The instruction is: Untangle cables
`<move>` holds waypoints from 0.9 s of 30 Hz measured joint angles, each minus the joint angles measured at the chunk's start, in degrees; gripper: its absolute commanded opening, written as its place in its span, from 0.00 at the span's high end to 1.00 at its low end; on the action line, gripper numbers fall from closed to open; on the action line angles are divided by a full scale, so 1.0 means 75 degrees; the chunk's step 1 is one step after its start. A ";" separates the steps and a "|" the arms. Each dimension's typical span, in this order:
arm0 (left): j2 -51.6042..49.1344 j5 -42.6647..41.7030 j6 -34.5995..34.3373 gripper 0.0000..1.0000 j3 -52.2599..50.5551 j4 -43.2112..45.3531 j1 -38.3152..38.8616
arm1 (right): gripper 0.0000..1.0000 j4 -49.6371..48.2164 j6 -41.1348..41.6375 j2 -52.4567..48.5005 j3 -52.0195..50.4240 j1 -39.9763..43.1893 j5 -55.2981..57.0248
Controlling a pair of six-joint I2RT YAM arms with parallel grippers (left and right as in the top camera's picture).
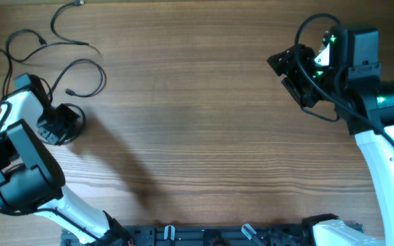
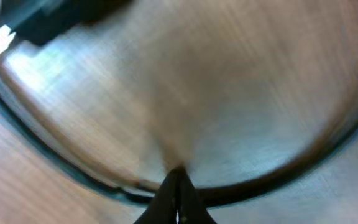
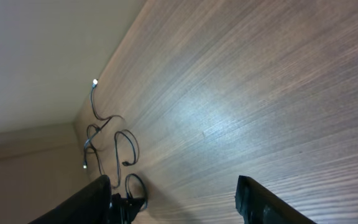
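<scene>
Several thin black cables lie at the table's far left: one loop (image 1: 101, 72) beside my left arm, one curved cord (image 1: 52, 27) at the top edge, and one (image 1: 9, 48) further left. My left gripper (image 1: 67, 124) is down on the table at a small cable loop. In the blurred left wrist view its jaws (image 2: 179, 186) are pressed together on a black cable (image 2: 291, 173) that arcs across the wood. My right gripper (image 1: 293, 72) hangs open above the table's right side, nothing between its fingers (image 3: 179, 205). The cables (image 3: 114, 143) show far off in its view.
The wooden table (image 1: 204, 123) stretches between both arms. The thick black wire (image 1: 306, 31) of the right arm loops over its wrist. A black rail (image 1: 211, 236) runs along the front edge.
</scene>
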State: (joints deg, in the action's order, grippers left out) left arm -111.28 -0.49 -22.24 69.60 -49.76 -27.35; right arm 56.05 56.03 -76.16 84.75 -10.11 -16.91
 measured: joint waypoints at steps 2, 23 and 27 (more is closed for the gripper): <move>0.0000 0.0624 -0.0277 0.96 -0.0006 -0.0431 0.0012 | 0.34 0.0026 0.0000 0.0000 0.0000 0.0000 -0.0029; 0.2465 0.0344 -0.0755 0.84 0.0962 -0.0799 0.0178 | 0.22 0.0061 -0.0026 0.0000 0.0000 0.0000 -0.0087; 0.3937 -0.1638 -0.0219 0.00 0.1151 -0.0676 0.1562 | 0.17 0.0102 -0.0417 0.0000 0.0000 0.0000 -0.0201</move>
State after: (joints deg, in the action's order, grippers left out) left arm -81.76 -12.78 -23.88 78.24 -54.83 -15.64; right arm 56.82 52.90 -76.16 84.75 -10.11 -18.41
